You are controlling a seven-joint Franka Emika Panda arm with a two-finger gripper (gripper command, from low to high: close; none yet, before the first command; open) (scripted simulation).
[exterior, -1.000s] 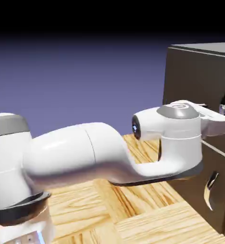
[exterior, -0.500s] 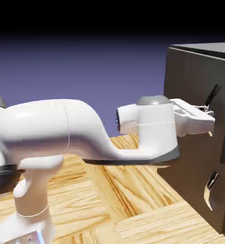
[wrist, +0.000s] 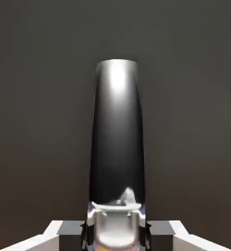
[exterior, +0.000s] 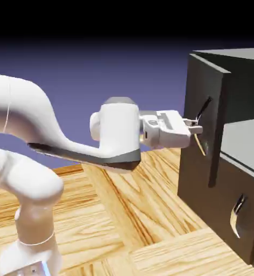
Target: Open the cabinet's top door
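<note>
**Your claw is holding the top door's handle**

Your claw [exterior: 194,127] is squeezed tight on the handle [exterior: 202,125] of the top door [exterior: 196,145]. In the hand view, the handle [wrist: 117,137] is a shiny dark bar that runs straight away from the claw [wrist: 116,230], and its near end sits right between the two fingers. All around it you see mostly the flat dark face of the door [wrist: 39,122].

In the exterior view, your white arm [exterior: 70,145] reaches across from the left, and the claw points level at the cabinet [exterior: 234,81]. The top door is right in front of the claw and touches it only through the handle. The door stands swung out from the cabinet. Its near edge sticks out toward your arm, and you can see a pale grey inside part [exterior: 242,140] past the door, on the far side from the claw.

Lower than the claw and farther along the cabinet front is the shorter panel [exterior: 242,215]. It has a small curved silver handle [exterior: 237,215], and your claw is well apart from it.

Under the claw and the arm lies the wooden table [exterior: 140,215]. The cabinet stands on it.
</note>
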